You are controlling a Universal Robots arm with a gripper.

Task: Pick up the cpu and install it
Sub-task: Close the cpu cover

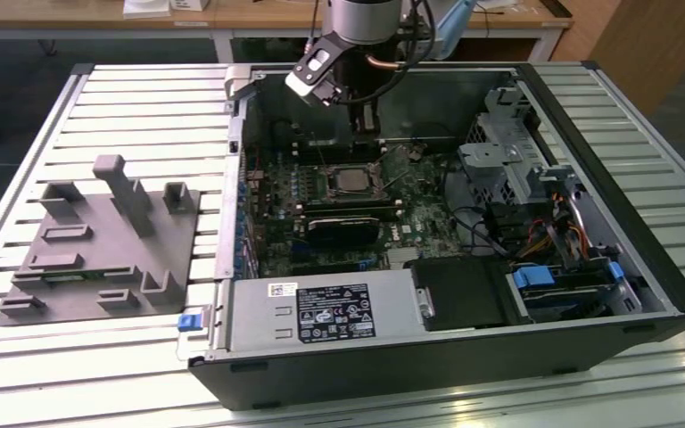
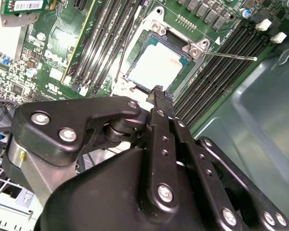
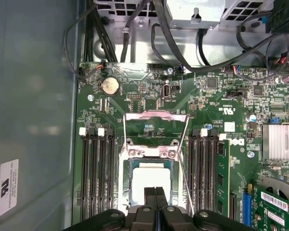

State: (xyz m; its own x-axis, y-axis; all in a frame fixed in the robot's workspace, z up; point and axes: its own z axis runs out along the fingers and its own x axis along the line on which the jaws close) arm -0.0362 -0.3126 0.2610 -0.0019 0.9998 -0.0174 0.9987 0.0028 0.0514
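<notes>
We're seeing cpu (image 3: pixel 151 179) sitting in socket (image 3: pixel 126 183) inside open case (image 1: pixel 438 370) on slatted table (image 1: pixel 140 98); claw (image 3: pixel 155 191) hovering above, pinched together, empty.

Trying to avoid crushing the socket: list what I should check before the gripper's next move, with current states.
1. Pale silver square cpu lies flat inside the black-framed socket: ok.
2. Whether the cpu is fully seated: cannot tell.
3. Hinged metal load plate swung open, off the cpu: ok.
4. Thin metal lever unlatched, sticking out sideways: ok.
5. The gripper shut, holding nothing, above the cpu: ok.
</notes>
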